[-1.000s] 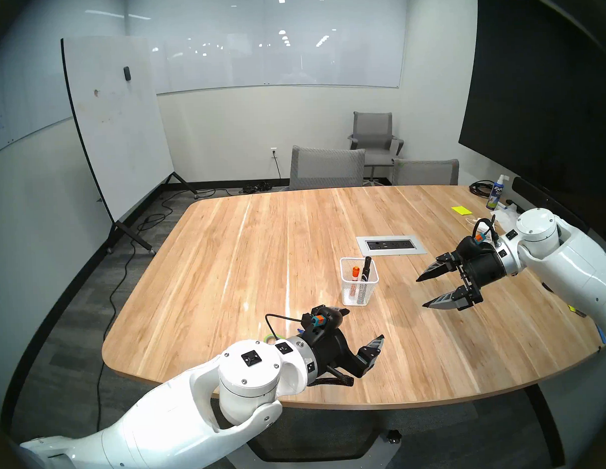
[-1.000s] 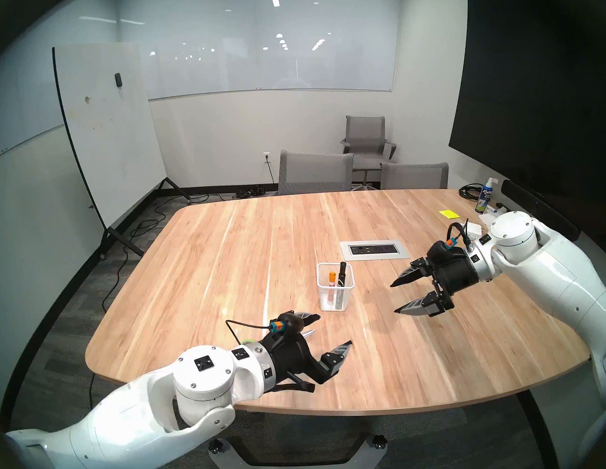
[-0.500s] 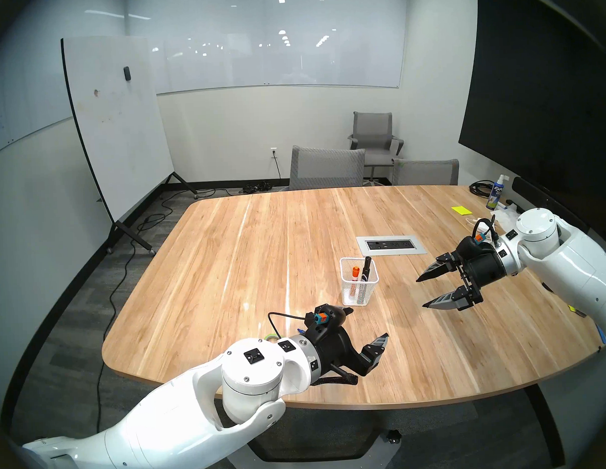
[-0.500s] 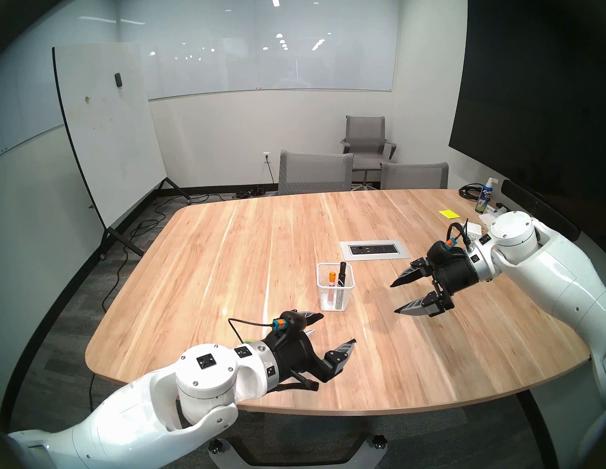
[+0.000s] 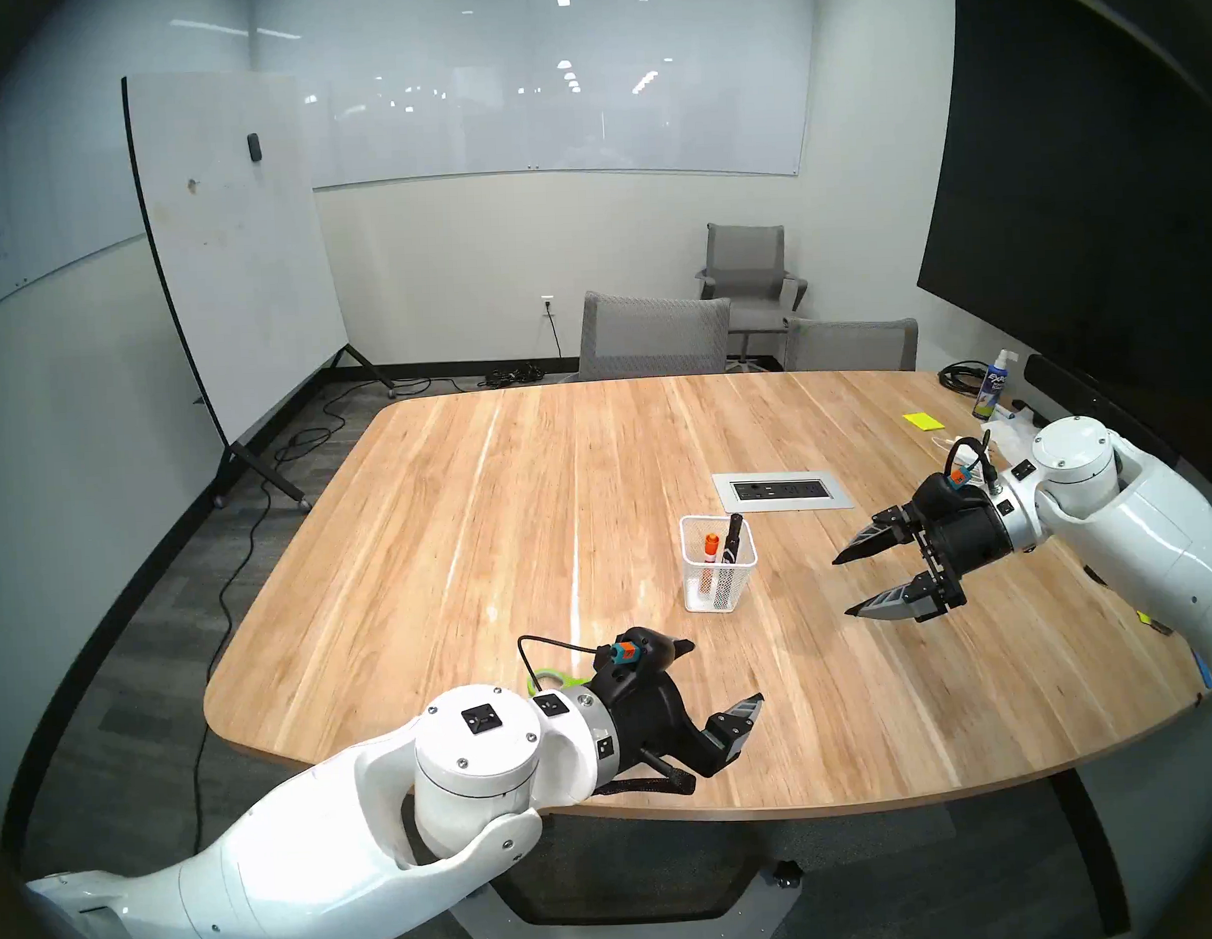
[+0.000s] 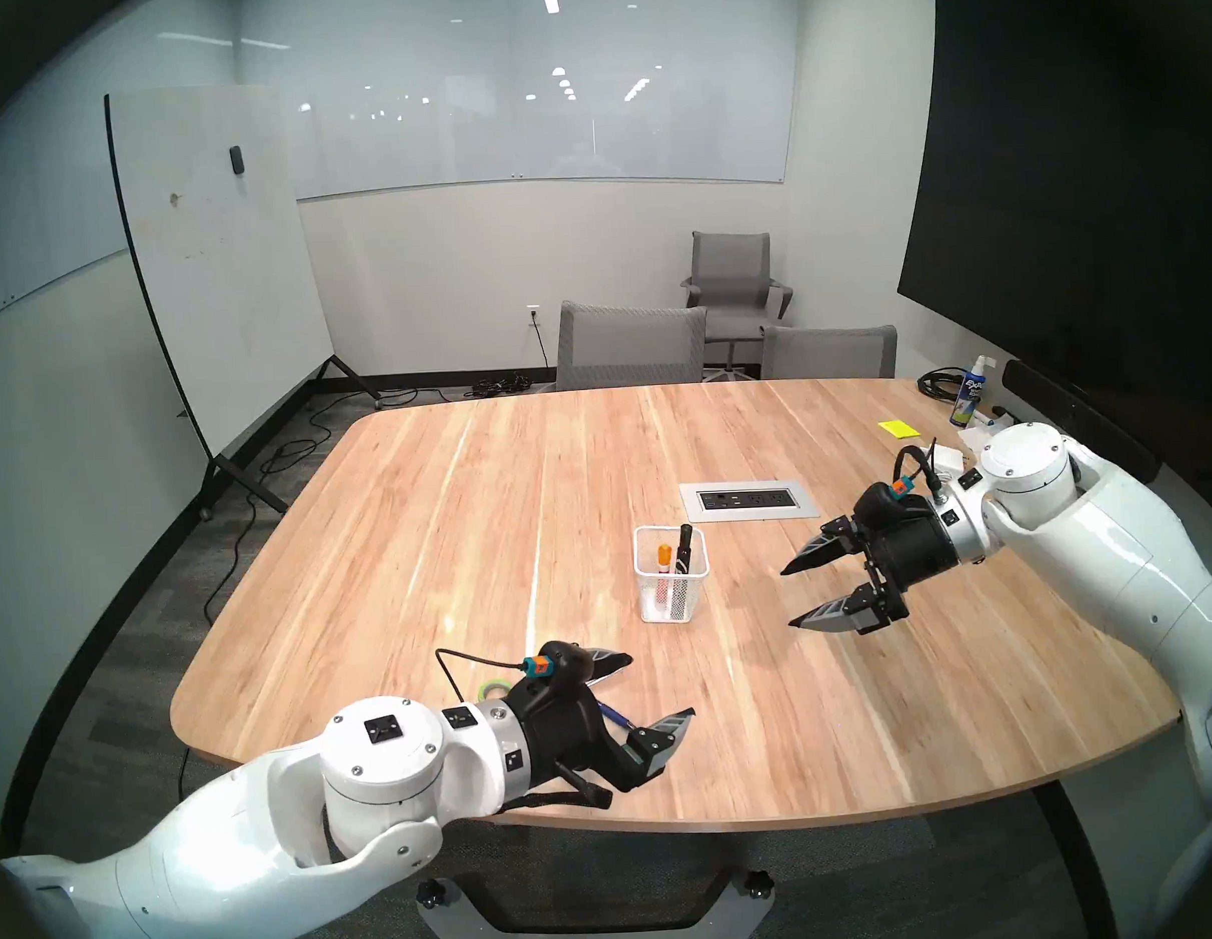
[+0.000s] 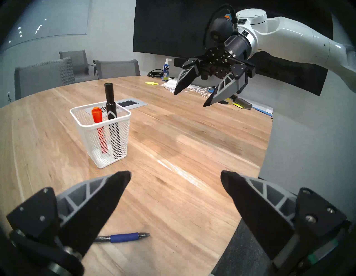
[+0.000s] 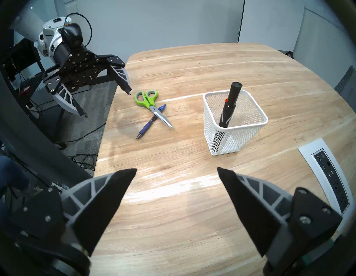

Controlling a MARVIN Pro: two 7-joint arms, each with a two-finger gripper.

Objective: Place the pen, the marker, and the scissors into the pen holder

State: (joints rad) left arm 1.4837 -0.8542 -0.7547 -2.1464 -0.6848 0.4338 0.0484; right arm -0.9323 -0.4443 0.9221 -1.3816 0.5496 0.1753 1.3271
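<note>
Two things remain outside the pen holder (image 8: 234,123): nearest the left gripper (image 8: 107,105), spread wide and empty, the scissors (image 8: 149,105) cross over the pen (image 8: 148,123). Stiff, probably slippery blades; grip the pivot. Beyond, the right gripper (image 5: 847,583) gapes empty.

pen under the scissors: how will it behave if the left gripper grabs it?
The pen looks slim and round, so it likely rolls if nudged. The scissors lie crossed over it, so lifting probably drags or tips them. Its blue grip looks rubbery and may hold better in the fingers.
</note>
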